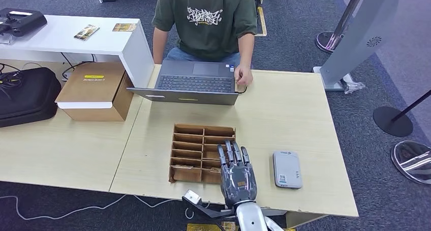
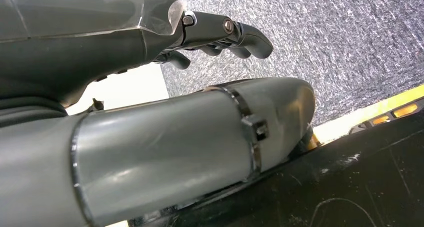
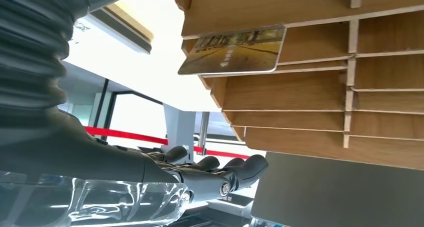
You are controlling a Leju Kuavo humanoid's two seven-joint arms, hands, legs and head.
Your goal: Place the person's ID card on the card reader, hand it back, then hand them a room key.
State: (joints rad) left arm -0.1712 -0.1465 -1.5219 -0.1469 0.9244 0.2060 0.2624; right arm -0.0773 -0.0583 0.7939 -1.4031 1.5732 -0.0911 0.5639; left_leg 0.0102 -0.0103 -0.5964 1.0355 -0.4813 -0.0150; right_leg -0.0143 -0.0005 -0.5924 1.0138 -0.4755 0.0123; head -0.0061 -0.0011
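The right hand point(image 1: 237, 172) reaches forward over the near edge of the light wooden table point(image 1: 284, 114), palm down, its fingers point(image 1: 233, 153) straight and slightly apart over the right-hand column of a brown slotted card rack point(image 1: 195, 152) — it holds nothing. From the right wrist view the same fingers point(image 3: 220, 172) lie stretched out beside the rack's point(image 3: 320, 87) wooden dividers, and one card with a yellowish printed picture, a room key card point(image 3: 235, 51), sits tucked in a slot, apart from the fingers. The left hand point(image 2: 220, 34) hangs over grey carpet point(image 2: 340, 42), its dark fingers stretched out open with nothing in them. Just to the right of the right hand on the table lies a small pale grey card reader point(image 1: 287, 169), flat, with no card on it that I can make out. Beyond the rack stands an open grey laptop point(image 1: 195, 83), and behind it sits a person in a dark green printed T-shirt point(image 1: 206, 20), one hand point(image 1: 243, 77) at the laptop's right corner. To the left a cardboard box point(image 1: 96, 88) rests on the adjoining table, next to a black bag point(image 1: 25, 93). A white side table point(image 1: 76, 37) further back carries two small cards — too small to tell what they are.
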